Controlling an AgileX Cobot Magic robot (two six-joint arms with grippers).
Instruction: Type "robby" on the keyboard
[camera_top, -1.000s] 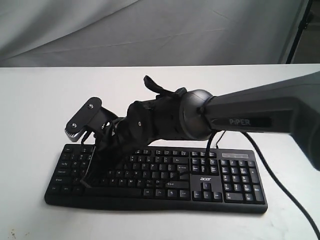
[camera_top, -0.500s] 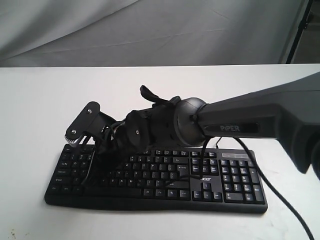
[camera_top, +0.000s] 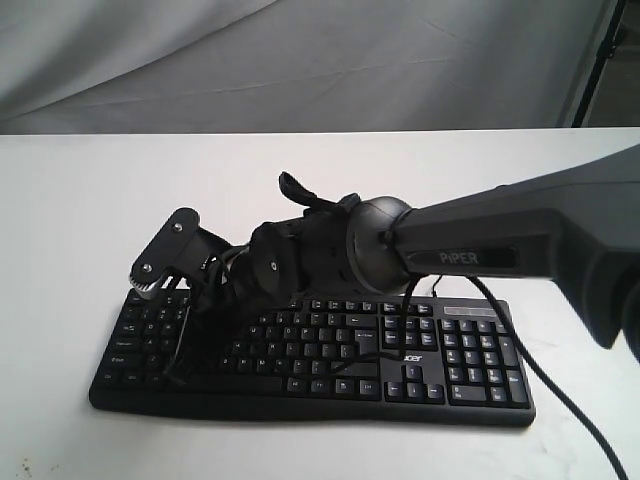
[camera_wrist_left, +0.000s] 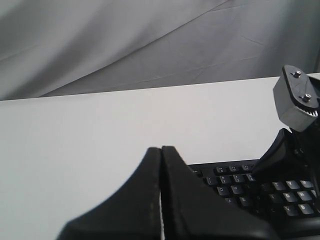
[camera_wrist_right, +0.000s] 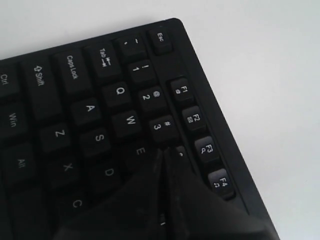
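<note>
We look down on the counter (camera_top: 80, 200) from the keyboard's (camera_top: 330, 345) front; both wrist views, close behind their jaws, share its Esc corner.

Light: bright, soft and even; the white table (camera_top: 80, 200) is almost washed out.
Shadows: faint, along the keyboard (camera_top: 480, 370) front edge.
Focus: left gripper (camera_wrist_left: 161, 148) and right gripper (camera_wrist_right: 166, 151) blur near the lens; key legends are readable.

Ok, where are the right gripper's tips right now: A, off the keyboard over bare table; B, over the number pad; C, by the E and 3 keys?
C: the right wrist view shows the right gripper, fingers together, with its tips beside the E key and just past the 3 key of the keyboard, at the Esc end, away from the number pad.
</note>
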